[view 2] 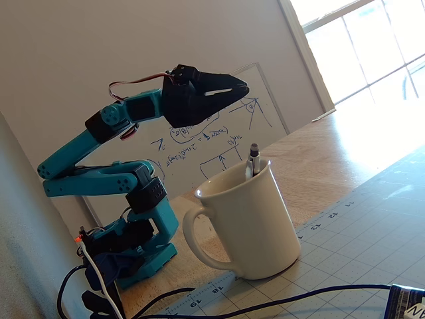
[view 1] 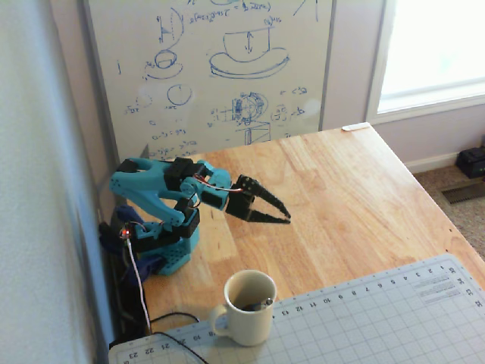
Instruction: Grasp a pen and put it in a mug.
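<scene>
The cream-white mug [view 1: 247,318] stands at the table's front, on the edge of a grey cutting mat, its handle to the left in both fixed views. The pen [view 1: 261,305] lies slanted inside it. From the side, the pen's silvery end [view 2: 252,158] pokes just above the far rim of the mug [view 2: 255,229]. The gripper [view 1: 287,218] is raised above the wood behind the mug, pointing right and well apart from it. Its black fingers meet at the tips and hold nothing. The side view shows the gripper [view 2: 244,86] high above the mug.
The teal arm's base [view 1: 163,246] sits at the table's left edge with cables [view 1: 140,292] trailing off. A whiteboard [view 1: 220,68] leans on the back wall. The cutting mat [view 1: 364,318] covers the front right. A black cable [view 2: 279,302] crosses the mat.
</scene>
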`<state>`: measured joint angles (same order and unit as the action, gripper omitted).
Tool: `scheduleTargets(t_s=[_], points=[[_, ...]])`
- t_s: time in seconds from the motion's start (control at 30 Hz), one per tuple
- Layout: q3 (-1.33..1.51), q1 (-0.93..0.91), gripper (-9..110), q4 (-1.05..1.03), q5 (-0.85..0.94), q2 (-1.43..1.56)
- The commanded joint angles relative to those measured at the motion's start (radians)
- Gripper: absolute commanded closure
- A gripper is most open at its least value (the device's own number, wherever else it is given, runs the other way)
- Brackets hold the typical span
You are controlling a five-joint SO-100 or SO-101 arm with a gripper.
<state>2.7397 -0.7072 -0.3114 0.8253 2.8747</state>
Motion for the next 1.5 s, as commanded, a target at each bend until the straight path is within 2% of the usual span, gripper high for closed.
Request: scheduleTargets(t_s=[0.0,0.13,0.43,0.6,0.8,1.03,1.3,1.47], points=[[-0.081,0.117,100,0.012,-0.379,0.023],[-0.083,0.212,100,-0.104,-0.546,0.029],[-0.081,0.288,100,-0.612,-0.552,0.193],[-0.084,0.442,100,-0.815,-0.568,0.230],[-0.063,0.607,100,-0.859,-0.569,0.229],[0.089,0.742,100,-0.844,-0.568,0.245],[0.195,0.792,100,-0.850,-0.568,0.253],[0.275,0.793,100,-0.859,-0.569,0.396]])
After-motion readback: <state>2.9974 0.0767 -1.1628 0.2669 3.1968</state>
